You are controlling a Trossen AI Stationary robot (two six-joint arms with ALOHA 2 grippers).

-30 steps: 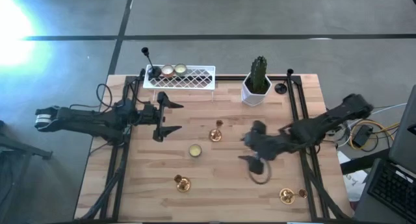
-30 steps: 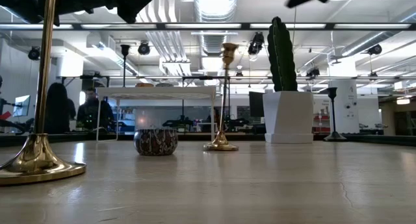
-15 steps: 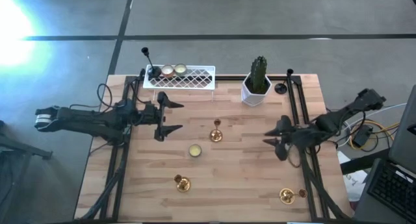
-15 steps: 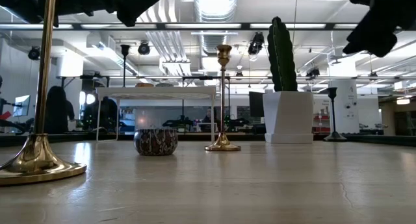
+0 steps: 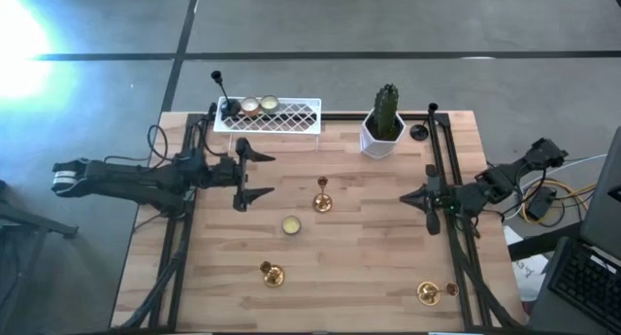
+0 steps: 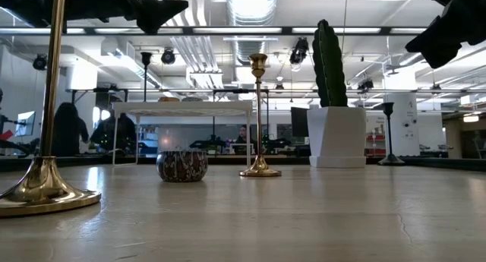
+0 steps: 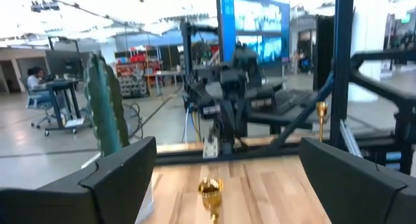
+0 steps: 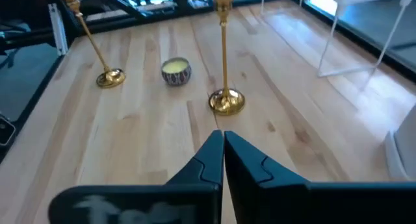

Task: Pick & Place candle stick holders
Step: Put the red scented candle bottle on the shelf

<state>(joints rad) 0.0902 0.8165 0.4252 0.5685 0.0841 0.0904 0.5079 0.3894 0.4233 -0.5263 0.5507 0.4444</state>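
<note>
Three gold stemmed holders stand on their round bases: one mid-table (image 5: 322, 195) (image 8: 225, 62), one near left (image 5: 272, 273), one near right (image 5: 429, 292). A cream-gold cup (image 5: 290, 224) (image 8: 175, 71) sits between them. Two more cups (image 5: 260, 105) sit on the white lattice tray (image 5: 291, 117). One black stemmed holder (image 5: 221, 86) stands at the tray's left end, another (image 5: 420, 131) at the far right. My left gripper (image 5: 254, 174) (image 7: 227, 162) hovers open left of the middle gold holder. My right gripper (image 5: 412, 197) (image 8: 223, 143) is shut and empty at the right.
A white pot with a green cactus (image 5: 385, 123) stands at the far edge, right of the tray. Black frame rails (image 5: 441, 170) run along both sides of the table. Bare wood lies between the holders. People show in the room beyond.
My right gripper has drawn back from the table's middle toward its right edge and a little toward the far edge, lowering. The middle gold holder leaned and was blurred a second ago; it now stands upright in the same spot.
</note>
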